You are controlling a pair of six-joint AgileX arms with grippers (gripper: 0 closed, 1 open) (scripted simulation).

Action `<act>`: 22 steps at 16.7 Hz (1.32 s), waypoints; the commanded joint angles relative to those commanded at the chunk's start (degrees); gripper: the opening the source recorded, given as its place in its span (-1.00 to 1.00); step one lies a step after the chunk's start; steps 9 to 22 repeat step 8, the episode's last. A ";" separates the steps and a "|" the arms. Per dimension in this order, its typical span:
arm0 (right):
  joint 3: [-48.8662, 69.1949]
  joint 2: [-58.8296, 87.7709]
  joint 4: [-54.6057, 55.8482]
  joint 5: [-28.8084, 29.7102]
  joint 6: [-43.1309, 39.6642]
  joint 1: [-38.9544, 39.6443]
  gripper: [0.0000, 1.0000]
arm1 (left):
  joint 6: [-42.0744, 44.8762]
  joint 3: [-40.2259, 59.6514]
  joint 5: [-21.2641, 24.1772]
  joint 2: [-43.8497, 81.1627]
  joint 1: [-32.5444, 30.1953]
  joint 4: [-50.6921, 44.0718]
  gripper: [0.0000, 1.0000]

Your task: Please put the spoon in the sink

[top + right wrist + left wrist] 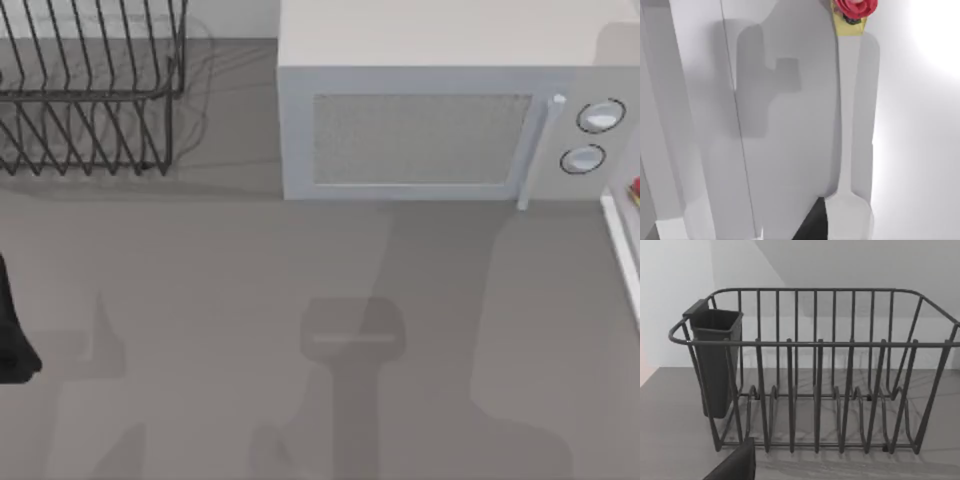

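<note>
The spoon [850,125] has a long white handle with a yellow tip and a red flower at the end. It hangs over a bright white surface [920,130] that looks like the sink, and casts a shadow on it. A dark part of my right gripper [815,225] touches the spoon's bowl. In the top view the red and yellow end of the spoon [634,190] shows at the right edge, above the sink's white rim [620,250]. My left arm [12,340] is parked at the table's left edge.
A dark wire dish rack [90,90] with a cutlery cup [715,360] stands at the back left. A white microwave [440,120] with its door shut stands at the back, just left of the sink. Arm shadows fall across the grey table [200,280].
</note>
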 joint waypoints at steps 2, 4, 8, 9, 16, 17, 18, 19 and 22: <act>0.00 0.00 0.00 0.00 0.00 0.00 0.96 | 0.00 0.00 0.00 0.00 0.00 0.00 1.00; 0.00 0.00 0.00 0.00 0.00 0.00 1.00 | 0.00 0.00 0.00 0.00 0.00 0.00 1.00; 0.00 0.00 0.00 0.00 0.00 0.00 1.00 | 0.00 0.00 0.00 0.00 0.00 0.00 1.00; 0.00 0.00 0.00 0.00 0.00 0.00 1.00 | 0.00 0.00 0.00 0.00 0.00 0.00 1.00; 0.00 0.00 0.00 0.00 0.00 0.00 1.00 | 0.00 0.00 0.00 0.00 0.00 0.00 1.00; 0.00 0.00 0.00 0.00 0.00 0.00 1.00 | 0.00 0.00 0.00 0.00 0.00 0.00 1.00; 0.00 0.00 0.00 0.00 0.00 0.00 1.00 | 0.00 0.00 0.00 0.00 0.00 0.00 1.00; 0.00 0.00 0.00 0.00 0.00 0.00 1.00 | 0.00 0.00 0.00 0.00 0.00 0.00 1.00; 0.00 0.00 0.00 0.00 0.00 0.00 1.00 | 0.00 0.00 0.00 0.00 0.00 0.00 1.00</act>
